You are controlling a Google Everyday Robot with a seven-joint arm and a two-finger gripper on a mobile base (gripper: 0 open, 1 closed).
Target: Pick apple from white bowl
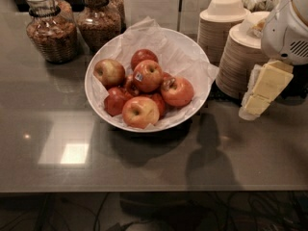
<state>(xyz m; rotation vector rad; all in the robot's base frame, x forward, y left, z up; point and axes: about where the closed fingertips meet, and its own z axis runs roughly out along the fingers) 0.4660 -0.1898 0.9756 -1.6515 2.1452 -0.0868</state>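
- Red apple with a yellow-orange blush and a small blue-and-white sticker on its side [147,75] sits on top of the heap, near the middle of the wide, round, glossy white bowl [89,91].
- The sticker faces the front-left, and the stem dimple points up.
- Crumpled white paper [168,52] lines the bowl and sticks up past its back rim.
- A paler, yellower apple [109,71] lies to the left of the stickered one, a red-orange apple [177,91] just to its right, and a yellow-red apple [140,111] in front of it; darker red apples fill the spaces between them.
- The pale cream gripper [254,106] hangs from the white rounded arm housing [288,30] at the right edge, slanting down and to the left.
- It is outside the bowl, right of the rim and well apart from the stickered apple, in front of the two stacks of tan disposable bowls [238,64].
- How far the gripper is spread cannot be told, but it grips nothing.
- Two glass jars of brown contents [50,35] stand behind the bowl on the grey table [144,165].
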